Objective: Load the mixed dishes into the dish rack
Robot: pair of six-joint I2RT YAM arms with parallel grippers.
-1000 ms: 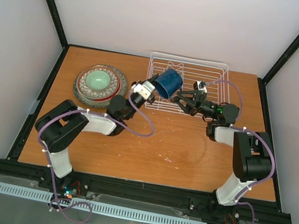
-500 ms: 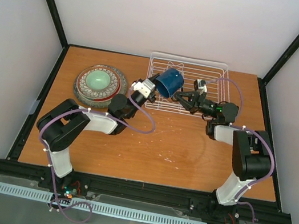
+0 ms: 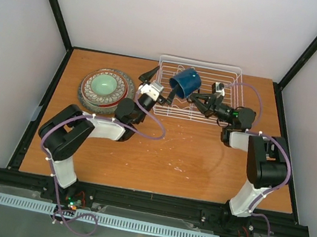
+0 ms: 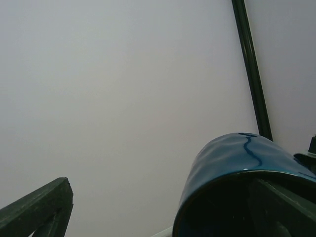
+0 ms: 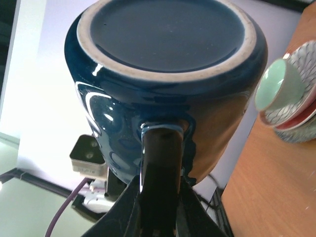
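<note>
The dark blue mug (image 3: 184, 82) hangs tilted over the left part of the white wire dish rack (image 3: 227, 75). My right gripper (image 3: 197, 98) is shut on its handle (image 5: 160, 163), which sits pinched between the two fingers, the mug's base (image 5: 168, 29) facing the right wrist camera. My left gripper (image 3: 159, 87) stands open just left of the mug (image 4: 242, 168), one finger (image 4: 39, 210) well clear of it and the other at its mouth. The small pale green cup (image 3: 104, 85) sits on the stacked plates (image 3: 119, 96) at the table's left.
The plate stack with the cup (image 5: 279, 86) lies left of the rack on the wooden table (image 3: 164, 156). Both arms meet above the rack's near left corner. Black frame posts and pale walls close in the table.
My left gripper has opened wide and let go of the mug. My right gripper has shut on the handle, and the mug has shifted a little right and back over the rack.
</note>
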